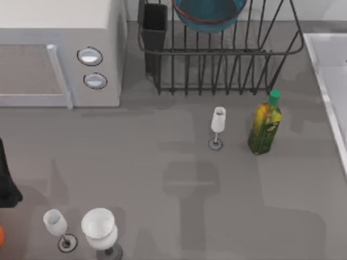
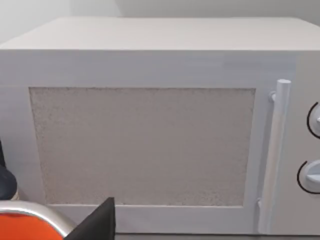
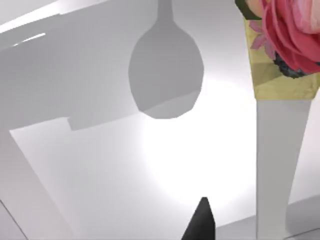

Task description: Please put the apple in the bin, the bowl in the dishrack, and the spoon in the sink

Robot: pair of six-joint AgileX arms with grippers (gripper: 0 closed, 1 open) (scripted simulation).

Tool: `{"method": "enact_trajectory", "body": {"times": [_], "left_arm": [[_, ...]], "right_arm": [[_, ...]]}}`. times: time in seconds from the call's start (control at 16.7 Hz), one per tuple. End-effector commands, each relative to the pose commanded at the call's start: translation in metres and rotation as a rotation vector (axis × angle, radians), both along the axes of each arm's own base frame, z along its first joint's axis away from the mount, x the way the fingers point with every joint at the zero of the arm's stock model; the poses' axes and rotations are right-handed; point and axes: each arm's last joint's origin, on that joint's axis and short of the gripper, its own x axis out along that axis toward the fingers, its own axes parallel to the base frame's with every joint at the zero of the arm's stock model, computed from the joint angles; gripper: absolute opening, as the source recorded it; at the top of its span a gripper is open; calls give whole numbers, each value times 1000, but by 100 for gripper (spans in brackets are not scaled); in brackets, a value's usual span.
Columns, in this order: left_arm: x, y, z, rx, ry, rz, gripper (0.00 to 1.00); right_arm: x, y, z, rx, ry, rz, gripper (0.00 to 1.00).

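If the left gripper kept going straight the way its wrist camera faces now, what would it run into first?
Most likely the microwave: its closed door lies straight ahead in the left wrist view, with the handle off to one side. How far away it is can't be judged.

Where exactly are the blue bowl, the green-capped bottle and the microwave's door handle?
bowl (image 1: 209,13): top view, on its teal outer wall, sitting in the dishrack.
bottle (image 1: 265,127): top view, on its yellow-green body.
microwave door handle (image 2: 274,160): left wrist view, midway along the upright white bar.
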Motion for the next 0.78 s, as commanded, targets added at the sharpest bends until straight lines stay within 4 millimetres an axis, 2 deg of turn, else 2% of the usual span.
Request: {"method": "enact_trajectory", "body": {"times": [0.18,0.48,0.78], "left_arm": [[0,0,0,0,0,0,100],[0,0,0,0,0,0,100],[0,0,0,0,0,0,100]], "right_arm": [[2,0,-6,-1,-10,-1,0],[1,0,-37,2,18,1,0],[-1,0,-44,1,6,4,0]]}}
